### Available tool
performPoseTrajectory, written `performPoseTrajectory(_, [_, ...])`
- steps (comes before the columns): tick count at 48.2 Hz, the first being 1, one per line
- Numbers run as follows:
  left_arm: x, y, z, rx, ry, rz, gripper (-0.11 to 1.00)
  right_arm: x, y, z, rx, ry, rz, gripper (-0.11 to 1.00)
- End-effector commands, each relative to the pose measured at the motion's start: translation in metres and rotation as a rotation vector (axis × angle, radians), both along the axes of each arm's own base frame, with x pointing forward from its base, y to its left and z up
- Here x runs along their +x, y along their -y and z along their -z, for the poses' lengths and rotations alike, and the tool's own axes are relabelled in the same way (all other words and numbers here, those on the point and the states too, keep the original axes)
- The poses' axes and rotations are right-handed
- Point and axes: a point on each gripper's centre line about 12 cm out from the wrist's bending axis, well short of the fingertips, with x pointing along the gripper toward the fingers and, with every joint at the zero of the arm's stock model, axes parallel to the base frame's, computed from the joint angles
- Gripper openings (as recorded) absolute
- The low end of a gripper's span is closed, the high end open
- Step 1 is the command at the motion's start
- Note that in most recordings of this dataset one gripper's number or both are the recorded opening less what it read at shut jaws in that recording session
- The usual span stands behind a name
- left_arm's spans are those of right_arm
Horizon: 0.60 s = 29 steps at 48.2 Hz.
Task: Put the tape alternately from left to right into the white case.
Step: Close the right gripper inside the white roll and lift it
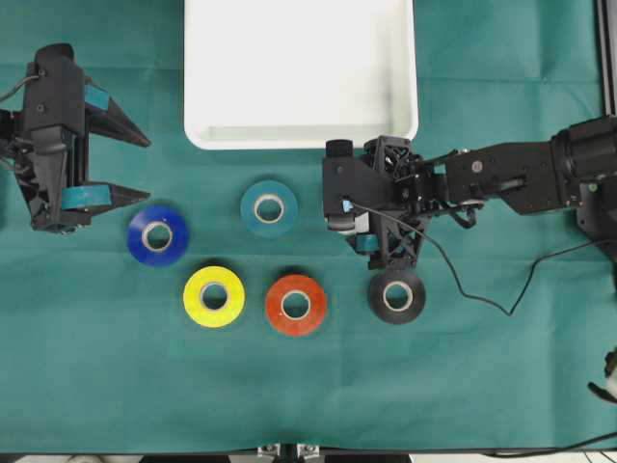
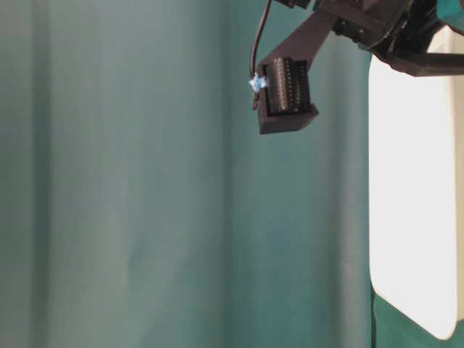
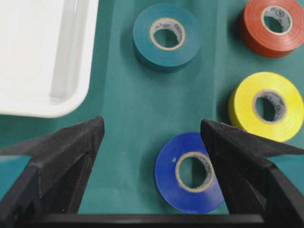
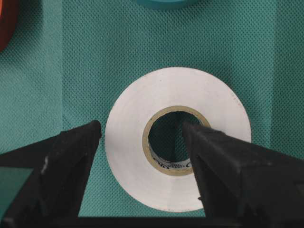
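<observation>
right gripper [image 4: 142, 130]: wide open, holds nothing. One finger [image 4: 71, 161] sits just outside the white roll [image 4: 209, 109], the other one goes down over the roll's middle hole. Can't tell if they touch it.
white roll: flat on the green cloth [image 1: 96, 386], under the right gripper. Hidden by the arm in the overhead view.
right arm [image 1: 501, 178]: comes in from the right side, reaches to the middle, just below the case.
left gripper [image 3: 152, 130]: about half open, holds nothing. Sits at the left edge, well apart from the right one.
blue roll [image 1: 157, 234]: flat on the cloth, just in front of the left gripper; in the wrist view it lies btwn the two fingers but nearer one.
teal roll [image 1: 269, 207]: flat, near the case, btwn blue roll & right gripper.
yellow roll [image 1: 213, 296]: flat, in the low row, next to the orange-red roll [image 1: 296, 305].
black roll [image 1: 396, 295]: flat, just below the right gripper.
white case [image 1: 207, 116]: top middle of the cloth, no rolls seen in it.
table-level view: mostly blurry green cloth, a bit of black arm & the case edge.
</observation>
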Motion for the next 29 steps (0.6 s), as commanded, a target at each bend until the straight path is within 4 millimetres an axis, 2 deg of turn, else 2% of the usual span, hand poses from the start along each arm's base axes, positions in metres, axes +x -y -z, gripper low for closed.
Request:
performPoseTrajectory(1, [0.002, 0.000, -0.005, -0.004, 0.020, -0.002, 0.56, 0.005, 0.002, -0.004, 0.004, 0.024, 0.009, 0.80])
performPoseTrajectory(7, [0.002, 0.000, -0.004, -0.004, 0.018, -0.002, 0.56, 0.006, 0.002, 0.000, 0.003, 0.026, 0.008, 0.70])
performPoseTrajectory(9, [0.002, 0.000, -0.004, -0.004, 0.018, -0.002, 0.56, 0.006, 0.002, 0.000, 0.004, 0.024, 0.009, 0.63])
performPoseTrajectory(14, [0.002, 0.000, -0.004, -0.003, 0.017, -0.002, 0.56, 0.006, 0.002, -0.002, -0.001, 0.026, 0.004, 0.36])
performPoseTrajectory(16, [0.002, 0.000, -0.004, -0.004, 0.018, -0.002, 0.56, 0.007, 0.002, -0.003, -0.003, 0.028, 0.001, 0.30])
performPoseTrajectory(29, [0.002, 0.000, -0.004, -0.004, 0.018, -0.002, 0.56, 0.008, 0.002, -0.010, -0.003, 0.048, 0.000, 0.30])
